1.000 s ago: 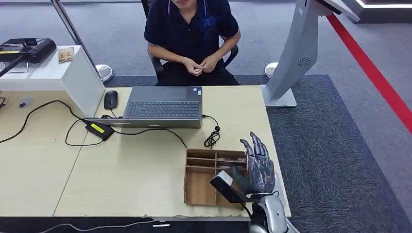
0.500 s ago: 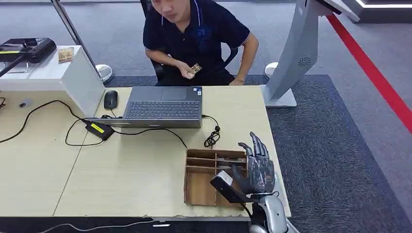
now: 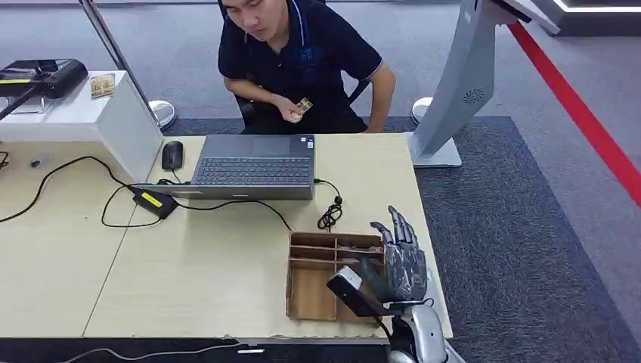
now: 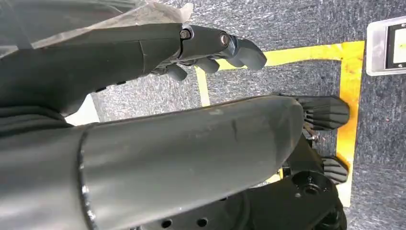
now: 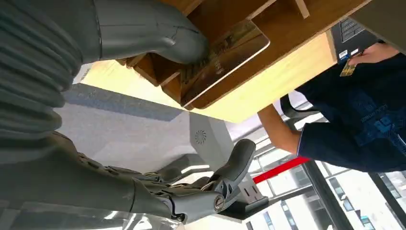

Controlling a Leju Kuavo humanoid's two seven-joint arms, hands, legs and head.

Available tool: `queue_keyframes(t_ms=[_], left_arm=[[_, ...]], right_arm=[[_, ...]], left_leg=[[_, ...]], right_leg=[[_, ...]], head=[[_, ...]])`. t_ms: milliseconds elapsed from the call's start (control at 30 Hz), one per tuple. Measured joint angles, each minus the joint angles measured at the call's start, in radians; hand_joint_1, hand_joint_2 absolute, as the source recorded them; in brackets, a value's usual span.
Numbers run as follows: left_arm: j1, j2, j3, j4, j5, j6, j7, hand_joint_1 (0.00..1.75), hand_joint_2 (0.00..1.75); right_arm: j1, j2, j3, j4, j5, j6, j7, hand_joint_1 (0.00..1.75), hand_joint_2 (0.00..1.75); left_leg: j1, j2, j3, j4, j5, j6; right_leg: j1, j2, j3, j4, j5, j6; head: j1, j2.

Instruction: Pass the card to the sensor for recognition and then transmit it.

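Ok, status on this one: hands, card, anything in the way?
Left hand hanging, empty. Right hand open at the wooden organizer, thumb touching the card in a compartment. Nothing blocking; person across the desk holds another card.

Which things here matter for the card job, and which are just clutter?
Job: right hand, card under its thumb, wooden tray, black device (probably the sensor).
Lying about: laptop, mouse, power adapter, coiled cable.

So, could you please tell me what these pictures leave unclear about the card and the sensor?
- Card in the wooden organizer: print blurred in the right wrist view; the right hand hides it in the head view.
- Small card held by the person: too small to read.
- Sensor: I cannot identify it.
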Motion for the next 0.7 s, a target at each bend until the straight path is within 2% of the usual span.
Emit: queue_keyframes(t_ms=[400, 667, 700], left_arm=[[0.0, 0.0, 0.0, 0.0, 0.0, 0.0, 0.0, 0.0, 0.0], [0.0, 0.0, 0.0, 0.0, 0.0, 0.0, 0.0, 0.0, 0.0], [0.0, 0.0, 0.0, 0.0, 0.0, 0.0, 0.0, 0.0, 0.0]], right_arm=[[0.003, 0.0, 0.004, 0.005, -0.004, 0.0, 0.002, 0.7, 1.75], [0.006, 0.0, 0.004, 0.005, -0.008, 0.0, 0.002, 0.72, 1.75], [0.006, 0.0, 0.004, 0.005, -0.008, 0.0, 0.002, 0.77, 1.75]], left_leg=[[0.0, 0.0, 0.0, 0.0, 0.0, 0.0], [0.0, 0.0, 0.0, 0.0, 0.0, 0.0], [0.0, 0.0, 0.0, 0.0, 0.0, 0.0]], right_leg=[[0.0, 0.0, 0.0, 0.0, 0.0, 0.0], [0.0, 0.0, 0.0, 0.0, 0.0, 0.0], [0.0, 0.0, 0.0, 0.0, 0.0, 0.0]], head=[[0.0, 0.0], [0.0, 0.0], [0.0, 0.0]])
